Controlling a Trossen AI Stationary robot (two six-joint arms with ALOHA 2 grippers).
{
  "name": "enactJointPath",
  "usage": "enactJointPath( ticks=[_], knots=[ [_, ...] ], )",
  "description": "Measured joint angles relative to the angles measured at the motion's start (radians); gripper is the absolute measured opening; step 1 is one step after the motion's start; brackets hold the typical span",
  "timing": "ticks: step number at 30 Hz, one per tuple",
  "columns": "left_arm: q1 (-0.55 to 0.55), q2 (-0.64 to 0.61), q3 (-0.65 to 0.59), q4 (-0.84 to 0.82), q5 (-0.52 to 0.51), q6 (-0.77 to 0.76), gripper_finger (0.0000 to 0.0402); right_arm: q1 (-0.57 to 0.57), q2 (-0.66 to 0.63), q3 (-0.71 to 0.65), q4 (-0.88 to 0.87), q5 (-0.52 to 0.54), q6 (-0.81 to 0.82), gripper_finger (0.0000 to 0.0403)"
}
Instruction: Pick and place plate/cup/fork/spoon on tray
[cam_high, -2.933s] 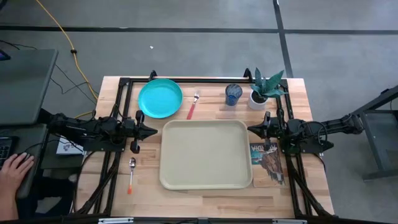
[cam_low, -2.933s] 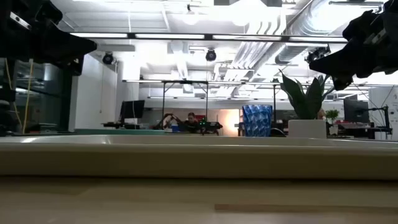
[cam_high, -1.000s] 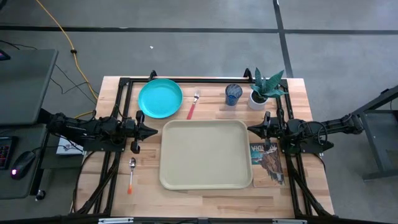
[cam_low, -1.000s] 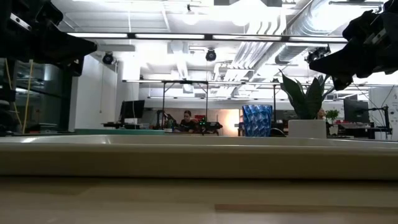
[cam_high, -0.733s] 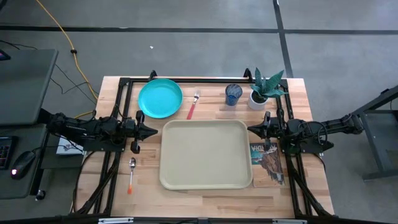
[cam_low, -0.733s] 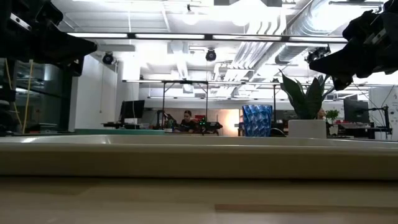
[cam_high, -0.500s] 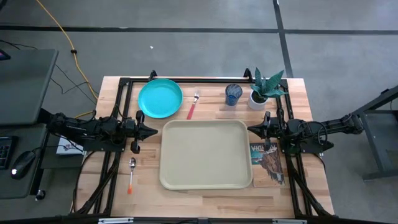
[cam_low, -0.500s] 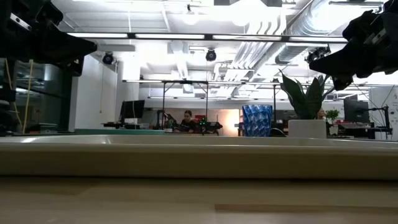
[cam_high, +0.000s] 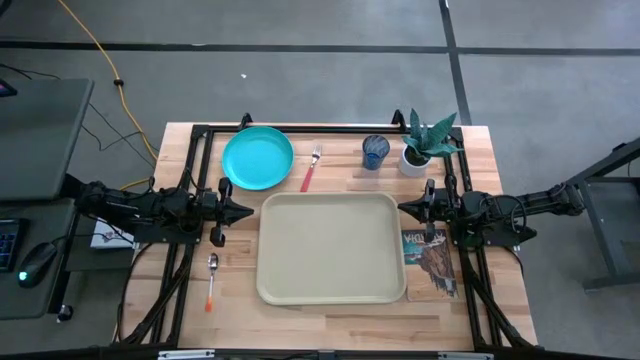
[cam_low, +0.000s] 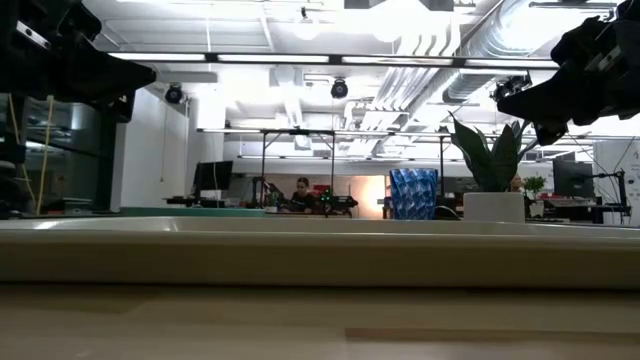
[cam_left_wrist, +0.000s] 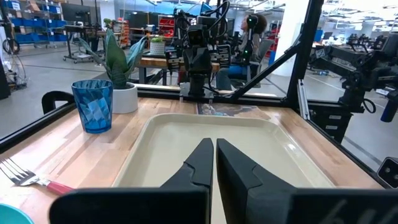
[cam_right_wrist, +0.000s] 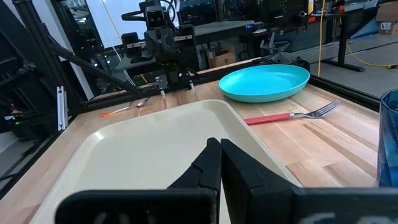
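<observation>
Nothing picked yet; I'm idling both arms. Left gripper (cam_high: 243, 211) and right gripper (cam_high: 404, 208) closed, empty, flanking tray (cam_high: 331, 248). Plate (cam_high: 258, 157) sitting at tray's 11 o'clock; I'm planning right reach toward the cup side.

The tray (cam_high: 331, 247) lies mid-table; behind it — left to right — sit the plate (cam_high: 258, 158), fork (cam_high: 311, 169), cup (cam_high: 375, 152) and potted plant (cam_high: 420, 145). The spoon (cam_high: 212, 280) lies left of it.
</observation>
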Motion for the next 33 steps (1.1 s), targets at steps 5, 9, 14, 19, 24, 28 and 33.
enactJointPath(
  ticks=[5,9,14,19,24,28,33],
  knots=[
    [0.0,0.0,0.0,0.0,0.0,0.0,0.0003,0.0,0.0,0.0,0.0,0.0,0.0,0.0],
    [0.0,0.0,0.0,0.0,0.0,0.0,0.0003,0.0,0.0,0.0,0.0,0.0,0.0,0.0],
    [0.0,0.0,0.0,0.0,0.0,0.0,0.0003,0.0,0.0,0.0,0.0,0.0,0.0,0.0],
    [0.0,0.0,0.0,0.0,0.0,0.0,0.0003,0.0,0.0,0.0,0.0,0.0,0.0,0.0],
    [0.0,0.0,0.0,0.0,0.0,0.0,0.0003,-0.002,0.0,0.0,0.084,0.036,-0.009,0.0],
    [0.0,0.0,0.0,0.0,0.0,0.0,0.0003,-0.021,0.02,-0.002,0.405,0.061,-0.098,0.0],
    [0.0,0.0,0.0,0.0,0.0,0.0,0.0003,-0.088,0.217,0.018,0.82,-0.068,-0.227,0.0]
  ],
)
